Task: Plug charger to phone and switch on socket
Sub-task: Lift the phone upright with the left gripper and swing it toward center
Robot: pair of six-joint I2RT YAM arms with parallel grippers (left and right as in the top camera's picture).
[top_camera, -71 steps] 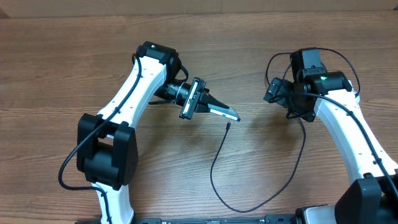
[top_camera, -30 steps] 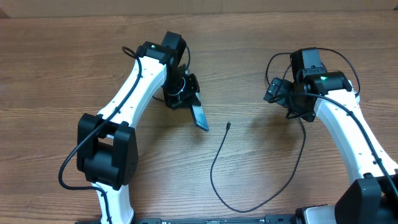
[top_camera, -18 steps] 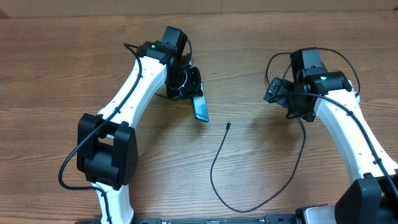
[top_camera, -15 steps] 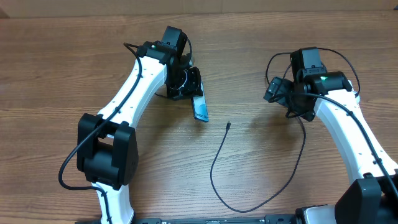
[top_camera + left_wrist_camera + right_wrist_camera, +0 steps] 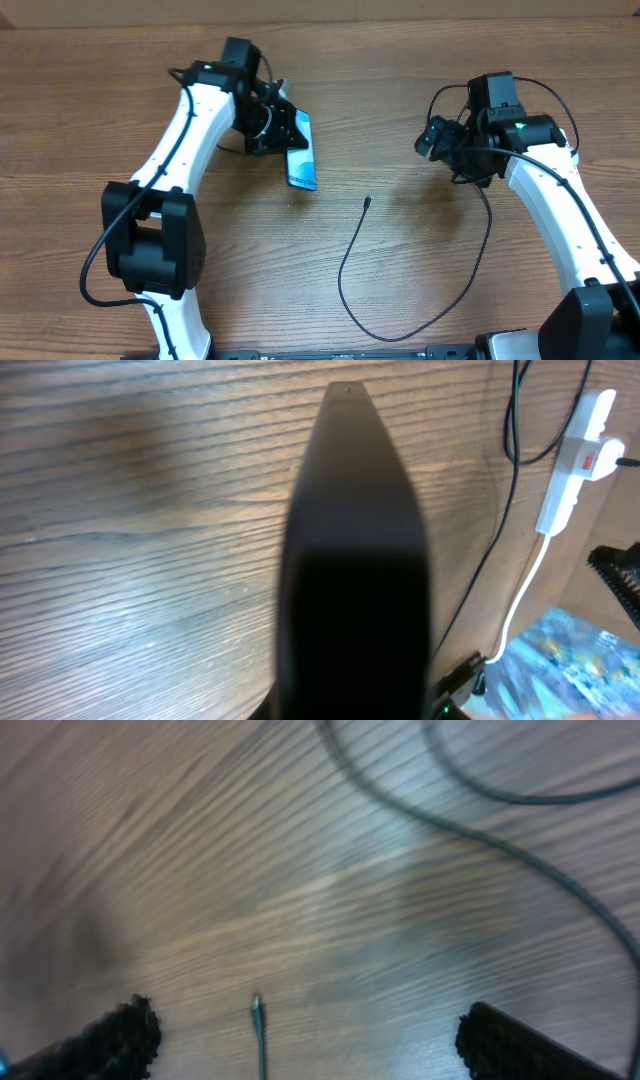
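- Setting: robot test bench, lab-type room.
- Wood-grain table [image 5: 80, 100]: fills the whole overhead frame.
- Two white-and-black robot arms: left arm [image 5: 180, 130], right arm [image 5: 560, 205], bases at the lower edge.
- White power strip [image 5: 585, 450]: upper right of the left wrist view.
- Thin black cable [image 5: 340, 272]: loose on the tabletop.

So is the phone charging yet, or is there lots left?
Not yet. Done: the left gripper grips the phone. In hand: the right gripper hangs open near the charger tip, which lies loose. Left: grab it, plug it in, switch on the socket.
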